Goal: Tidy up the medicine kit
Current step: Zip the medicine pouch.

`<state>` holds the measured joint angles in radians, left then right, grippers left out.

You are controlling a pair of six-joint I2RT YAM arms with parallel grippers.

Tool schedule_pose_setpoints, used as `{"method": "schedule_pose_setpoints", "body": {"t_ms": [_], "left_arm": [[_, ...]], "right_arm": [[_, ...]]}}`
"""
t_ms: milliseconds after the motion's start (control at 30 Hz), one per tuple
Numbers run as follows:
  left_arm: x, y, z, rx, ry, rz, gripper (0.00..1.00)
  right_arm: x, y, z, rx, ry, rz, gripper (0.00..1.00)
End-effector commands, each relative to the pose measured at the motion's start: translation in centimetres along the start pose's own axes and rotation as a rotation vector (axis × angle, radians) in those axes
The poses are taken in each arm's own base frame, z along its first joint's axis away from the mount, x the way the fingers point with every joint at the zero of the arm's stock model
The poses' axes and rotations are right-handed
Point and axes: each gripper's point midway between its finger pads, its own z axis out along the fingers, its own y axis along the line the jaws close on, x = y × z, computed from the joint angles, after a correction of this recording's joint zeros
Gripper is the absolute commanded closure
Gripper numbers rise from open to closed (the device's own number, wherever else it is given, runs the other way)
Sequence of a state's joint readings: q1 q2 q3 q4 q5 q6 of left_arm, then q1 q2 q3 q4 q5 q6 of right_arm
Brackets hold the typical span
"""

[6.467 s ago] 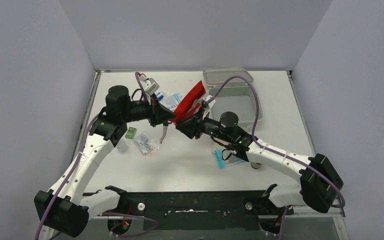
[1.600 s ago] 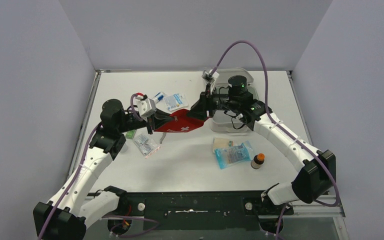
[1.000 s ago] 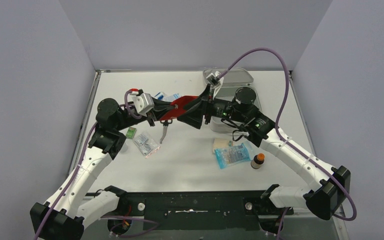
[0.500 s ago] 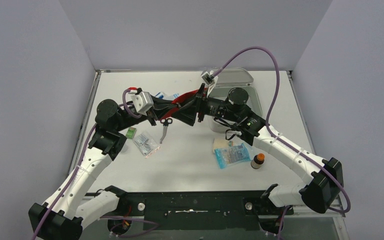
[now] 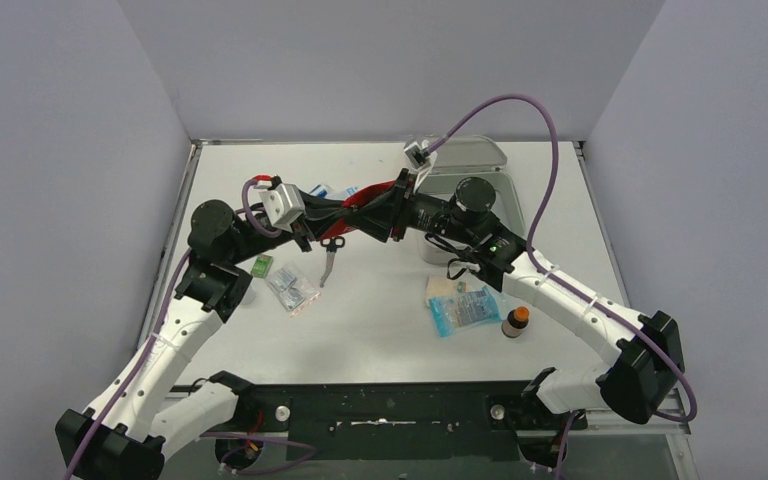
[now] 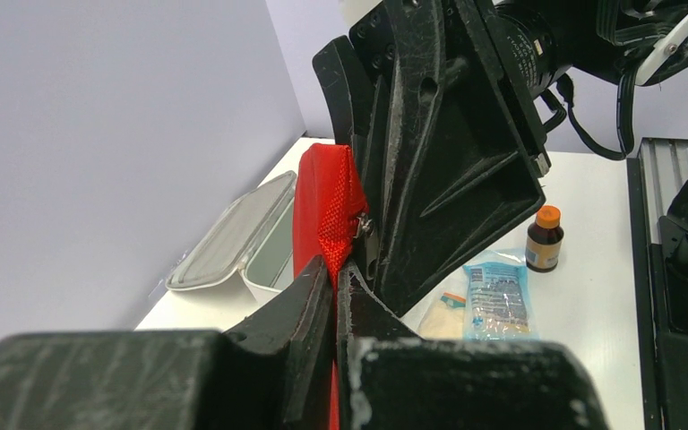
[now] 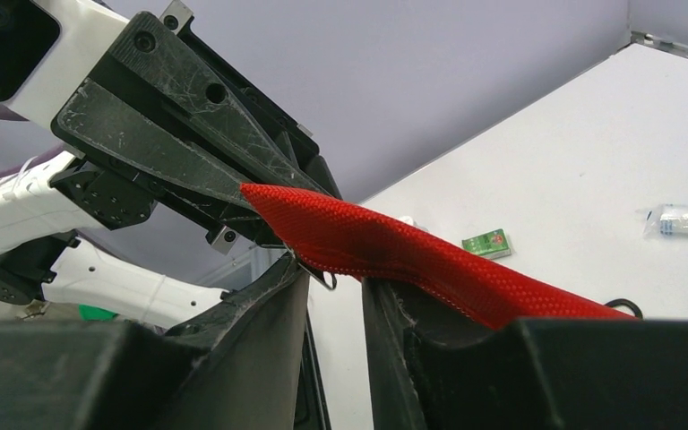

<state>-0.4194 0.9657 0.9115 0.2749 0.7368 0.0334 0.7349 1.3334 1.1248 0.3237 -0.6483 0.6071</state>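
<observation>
- While the medicine kit (image 5: 480, 152) sits lid-open at the far right of the bench (image 5: 380, 330), it looks like rigid, light, smooth plastic, and a side wall is likely the safest hold.
- The left end effector (image 6: 334, 269) is clenched on the limp red pouch (image 7: 394, 246), which is held aloft.
- The right end effector (image 7: 336, 269) straddles the zipper pull (image 7: 322, 275). Both wrist views show this, and whether it pinches cannot be told.
- The left wrist view shows the kit's open lid, which the right arm partly hides from above.

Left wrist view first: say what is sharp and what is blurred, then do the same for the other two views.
Left wrist view: the left gripper is soft close to the lens, the red pouch weave crisp. Right wrist view: the right gripper looms blurred, the pouch sharp. Top external view: even light, faint shadows, no glare.
</observation>
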Motion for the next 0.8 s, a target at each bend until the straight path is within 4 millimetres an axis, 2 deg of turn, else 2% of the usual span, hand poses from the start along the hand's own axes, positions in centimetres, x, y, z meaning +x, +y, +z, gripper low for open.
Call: {"method": "schedule_pose_setpoints", "body": {"t_ms": [0,167,267,467,767], "left_arm": [[-1.5,-0.6,-0.1,0.021,-0.042,0.026,1.00],[-1.3,-0.7,-0.1,0.025,-0.039,0.022,1.00],[-1.1,-0.7,-0.2,0.024,-0.034,0.017,1.00],[-0.5,-0.7,-0.1,0.023,-0.022,0.008,1.00],[0.4,-0.6,0.0,0.023,0.000,-0.012,1.00]], "right_arm": [[-2.4,1.2,0.0,-0.030,-0.102,-0.056,0.72],[-2.5,1.3,-0.2,-0.030,-0.111,-0.052,0.74],[-2.5,1.4,-0.3,-0.032,-0.111,-0.057,0.70],[-2.6,1.6,-0.6,-0.038,-0.117,-0.075,0.69],[-2.4,1.6,-0.8,-0.045,-0.122,-0.088,0.84]]}}
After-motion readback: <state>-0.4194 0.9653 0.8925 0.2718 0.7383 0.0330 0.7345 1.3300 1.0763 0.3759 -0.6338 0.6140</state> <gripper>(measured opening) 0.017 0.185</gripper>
